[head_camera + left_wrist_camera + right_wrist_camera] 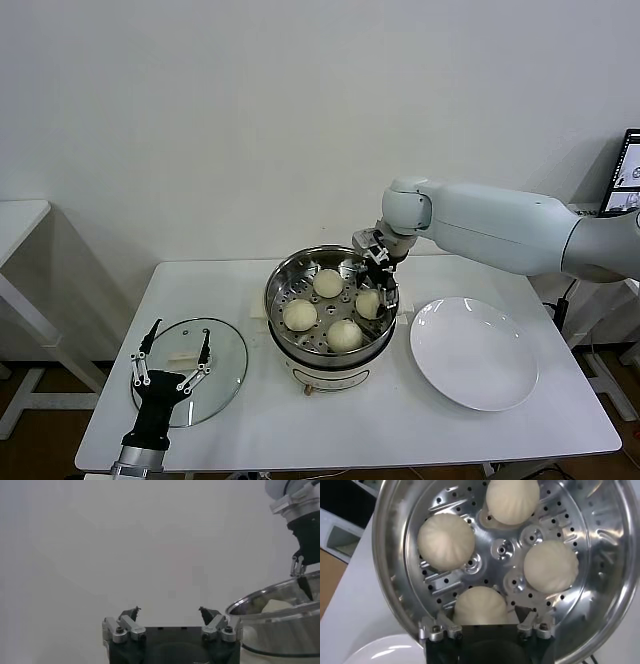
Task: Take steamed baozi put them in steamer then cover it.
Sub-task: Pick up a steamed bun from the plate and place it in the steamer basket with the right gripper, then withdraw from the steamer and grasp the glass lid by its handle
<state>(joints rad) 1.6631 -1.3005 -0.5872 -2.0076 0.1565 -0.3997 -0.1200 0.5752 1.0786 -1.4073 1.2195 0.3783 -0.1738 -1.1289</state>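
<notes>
The steamer (282, 290) stands mid-table and holds four cream-white baozi on its perforated tray: far (328, 283), left (299, 315), near (344, 335) and right (369, 304). My right gripper (384, 284) hangs inside the steamer's right rim. In the right wrist view it (481, 614) is open, its fingers standing either side of the nearest baozi (480, 606), which rests on the tray (502, 547). My left gripper (180, 332) is open and empty above the glass lid (226, 372) at the table's left; it also shows in the left wrist view (170, 612).
A white plate (475, 352) with nothing on it lies right of the steamer. The lid's white handle (182, 357) lies under the left gripper. A second table stands at far left and a screen at far right.
</notes>
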